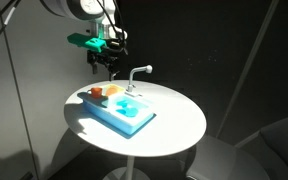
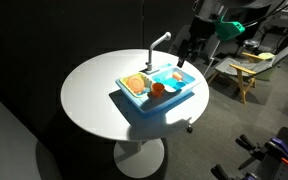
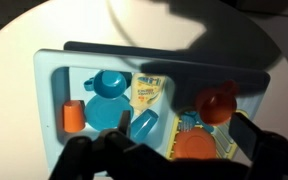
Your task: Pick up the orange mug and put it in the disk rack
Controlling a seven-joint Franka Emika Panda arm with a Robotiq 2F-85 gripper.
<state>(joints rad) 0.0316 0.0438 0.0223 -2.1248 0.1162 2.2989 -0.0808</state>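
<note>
The orange mug (image 3: 216,103) lies at the rack end of the light blue sink unit (image 3: 50,80), beside an orange plate (image 3: 196,147) on the pale slatted disk rack (image 3: 227,140). In an exterior view the mug (image 2: 158,88) sits next to the plate (image 2: 135,84) near the unit's middle. My gripper (image 3: 171,152) is open and empty, with its dark fingers at the bottom of the wrist view. It hovers well above the unit's far side in both exterior views (image 1: 108,62) (image 2: 189,52).
A teal cup (image 3: 109,82), a blue cup (image 3: 142,124), a yellow packet (image 3: 149,92) and a small orange piece (image 3: 73,115) lie in the unit. A grey-white faucet (image 1: 136,72) (image 2: 160,40) stands at its far edge. The round white table (image 1: 179,120) drops off on all sides.
</note>
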